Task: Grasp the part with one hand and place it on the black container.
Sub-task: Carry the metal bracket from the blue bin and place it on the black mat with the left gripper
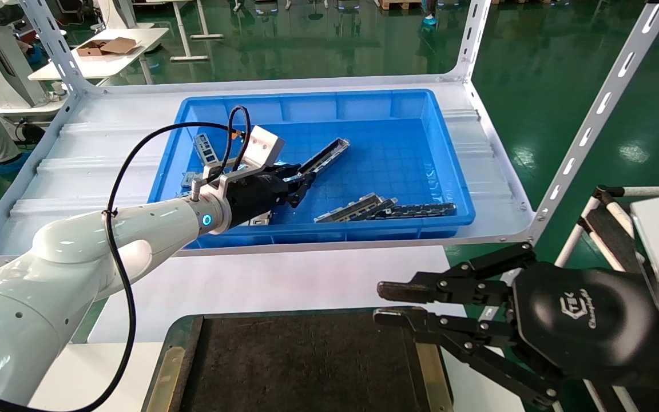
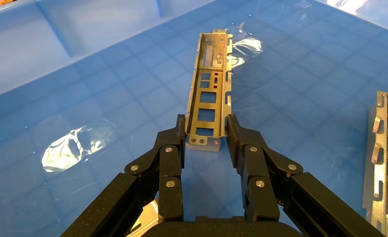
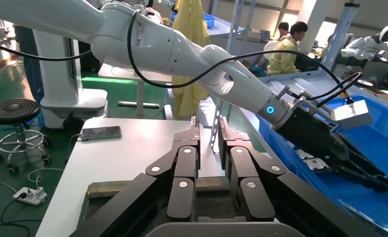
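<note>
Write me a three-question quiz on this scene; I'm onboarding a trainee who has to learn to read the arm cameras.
1. True or false: the left gripper has its fingers on either side of one end of the part.
2. Where does the part lie? A) on the black container B) in the blue bin C) on the white table
3. Fill in: the right gripper hovers at the ____ container's right edge, holding nothing.

Key
1. True; the fingers flank the channel's near end.
2. B, in the blue bin.
3. black
</note>
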You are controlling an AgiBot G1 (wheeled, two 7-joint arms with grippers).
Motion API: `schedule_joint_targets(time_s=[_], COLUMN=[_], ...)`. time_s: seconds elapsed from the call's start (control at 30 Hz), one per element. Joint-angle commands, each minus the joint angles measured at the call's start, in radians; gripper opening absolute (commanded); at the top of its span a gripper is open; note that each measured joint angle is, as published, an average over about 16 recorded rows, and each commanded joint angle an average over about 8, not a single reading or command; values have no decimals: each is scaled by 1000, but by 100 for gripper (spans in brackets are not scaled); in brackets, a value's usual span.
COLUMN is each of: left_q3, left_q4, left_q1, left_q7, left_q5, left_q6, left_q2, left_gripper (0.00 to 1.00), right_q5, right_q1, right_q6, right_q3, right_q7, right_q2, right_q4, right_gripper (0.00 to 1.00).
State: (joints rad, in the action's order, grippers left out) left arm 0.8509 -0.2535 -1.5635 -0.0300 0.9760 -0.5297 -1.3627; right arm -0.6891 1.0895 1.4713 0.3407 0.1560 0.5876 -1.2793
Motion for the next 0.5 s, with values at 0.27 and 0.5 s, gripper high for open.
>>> schedule_joint_targets(time_s=[0.27, 0.5], left_q3=[17, 4], left_q4=[0, 20], left_q1=[-15, -41], left_q7=[-5, -28], left_q5=[-51, -104], left_q6=[-2, -49], left_q2=[4, 13], left_gripper=[0, 0], right_q5=[0, 0], right_q1=[0, 0], right_q6=[0, 0], right_q3=[0, 0], right_q7=[0, 0], right_q2=[0, 0], right_q4=[0, 0], right_gripper=[0, 0])
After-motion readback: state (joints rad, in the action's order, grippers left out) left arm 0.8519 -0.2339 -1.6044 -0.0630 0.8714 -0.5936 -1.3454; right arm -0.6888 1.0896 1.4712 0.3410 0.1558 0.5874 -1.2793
